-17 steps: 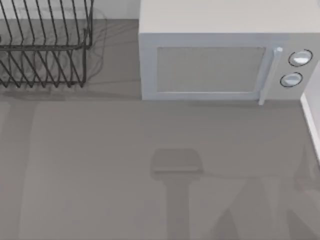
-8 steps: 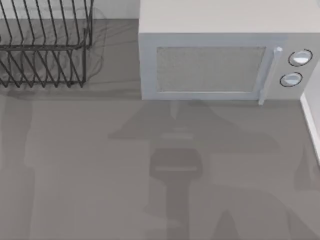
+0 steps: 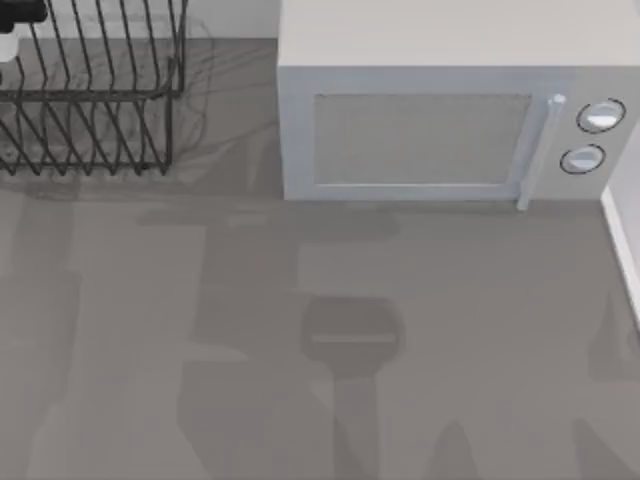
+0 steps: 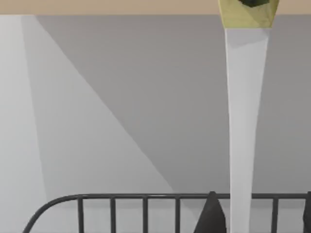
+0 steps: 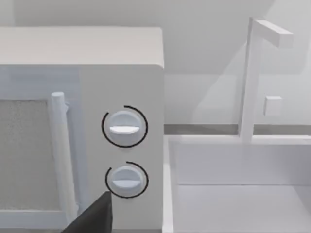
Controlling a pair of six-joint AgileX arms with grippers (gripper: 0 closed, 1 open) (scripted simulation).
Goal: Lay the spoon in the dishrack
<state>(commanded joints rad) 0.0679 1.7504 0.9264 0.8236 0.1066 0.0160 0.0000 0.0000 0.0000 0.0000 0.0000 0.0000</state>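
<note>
The dishrack stands at the far left corner of the grey tabletop, its black slanted tines rising in rows inside a rectangular rim. Beside it, to the right and apart from it, sits the grey boxy microwave, its door facing the near edge and its handle and two round dials at its right end. At the top view's far left corner a dark part of the left pincer reaches in over the rack's wires, with a small white piece just under it that I cannot identify. In the left wrist view the spoon runs as a long white handle away from the camera, widening toward it, and ends in its yellow knob. The handle crosses above the rack's rounded black rim, with the pale wall behind. I cannot tell whether the spoon touches the rack. Nor can I tell whether the left pincer is pinching the spoon or is spread around it. The right pincer shows as a dark tip low in the right wrist view, in front of the microwave's dial end, near the lower dial. Whether it is spread or pressed together I cannot tell. To the microwave's right in that view lies a white sink with a tall angular tap. Broad soft shadows lie across the bare tabletop in front of the microwave.
</note>
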